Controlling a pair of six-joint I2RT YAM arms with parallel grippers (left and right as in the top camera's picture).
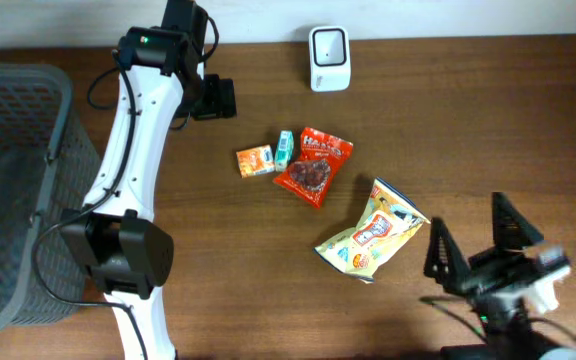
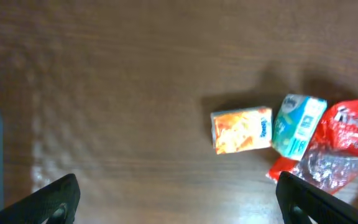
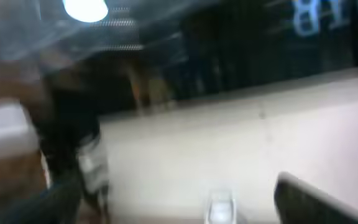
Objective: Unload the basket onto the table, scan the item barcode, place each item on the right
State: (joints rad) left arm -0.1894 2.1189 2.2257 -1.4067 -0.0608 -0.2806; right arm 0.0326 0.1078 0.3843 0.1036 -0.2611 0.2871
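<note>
Overhead, right claw gapes wide, empty (left claw likewise, touching nothing)

White left arm with black joints, looping black cables, black right hand with triangular fingers

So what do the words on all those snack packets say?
Nothing here can be read for sure.
On the orange box: print too blurred.
On the teal packet: print too blurred.
On the red bag: white letters, too blurred.
On the yellow bag: label too small.
On the white scanner: no readable marking.
</note>
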